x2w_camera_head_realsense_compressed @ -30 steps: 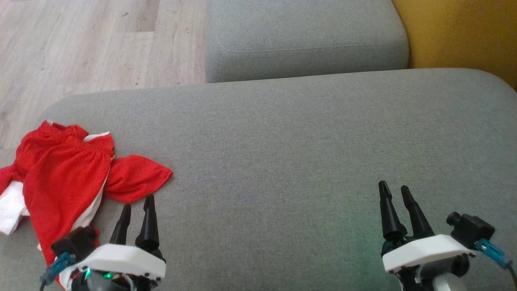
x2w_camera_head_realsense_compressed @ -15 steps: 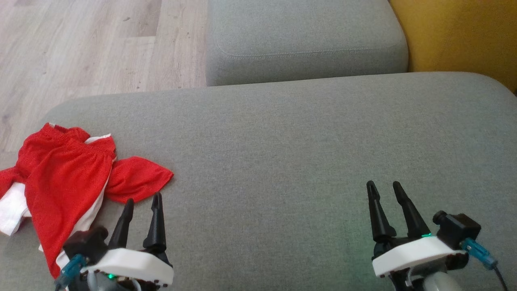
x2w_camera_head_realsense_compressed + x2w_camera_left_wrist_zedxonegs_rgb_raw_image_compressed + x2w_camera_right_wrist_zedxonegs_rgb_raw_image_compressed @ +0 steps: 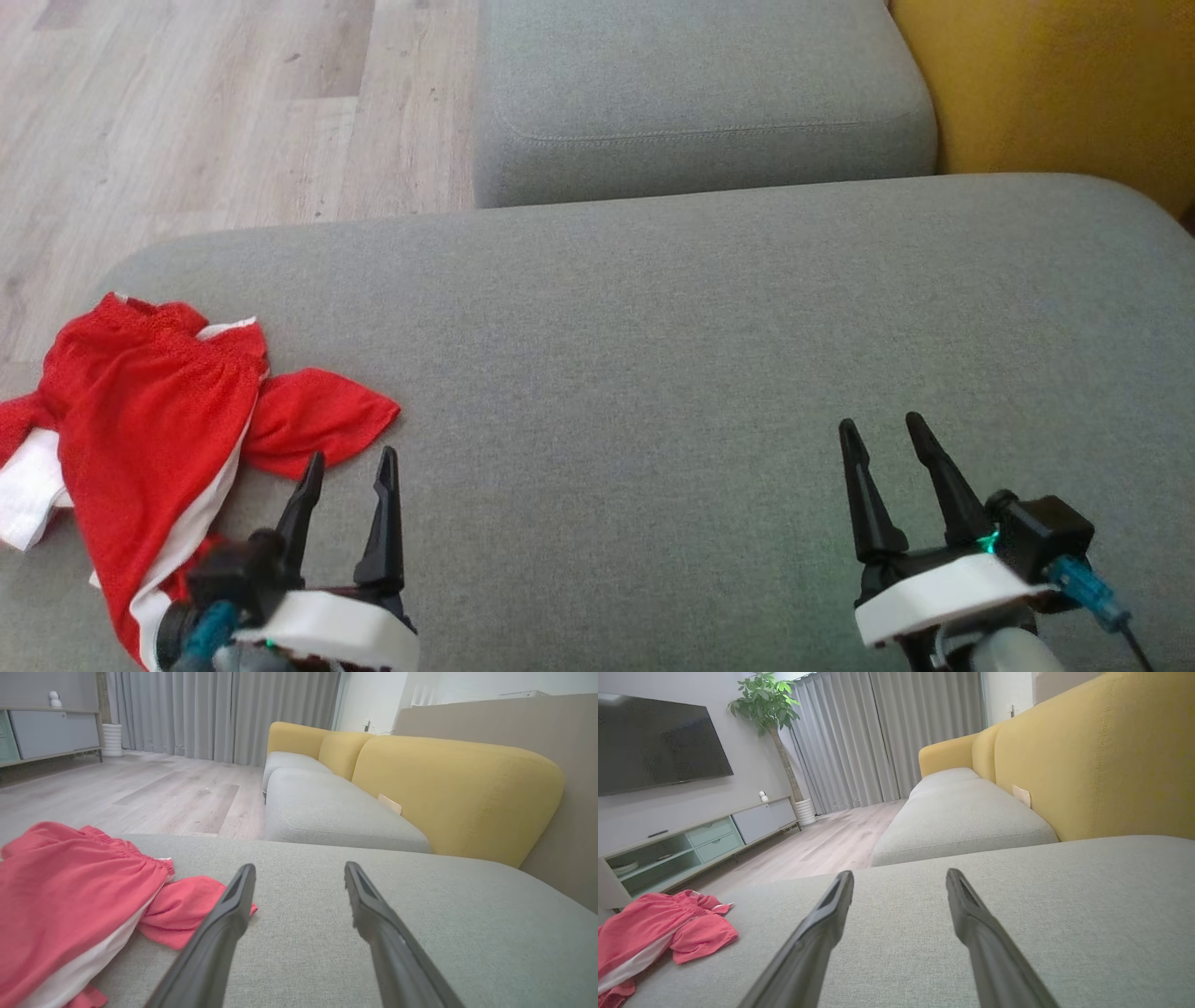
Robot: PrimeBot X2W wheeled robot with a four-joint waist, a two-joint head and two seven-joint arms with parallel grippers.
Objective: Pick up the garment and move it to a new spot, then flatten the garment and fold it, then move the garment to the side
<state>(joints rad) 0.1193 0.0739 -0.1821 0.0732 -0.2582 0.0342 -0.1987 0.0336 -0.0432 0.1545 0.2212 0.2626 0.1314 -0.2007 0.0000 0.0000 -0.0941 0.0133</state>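
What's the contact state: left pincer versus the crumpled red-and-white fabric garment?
Cannot tell. In the left wrist view one finger of the left pincer overlaps a sleeve tip of the crumpled red-and-white fabric garment; neither gap nor press shows.

Grey sofa, wood floor

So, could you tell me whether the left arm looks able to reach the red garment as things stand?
Probably yes: the left gripper, jaws open, sits by the red garment, whose nearest flap lies just ahead of it; nothing on the grey cushion stands between.
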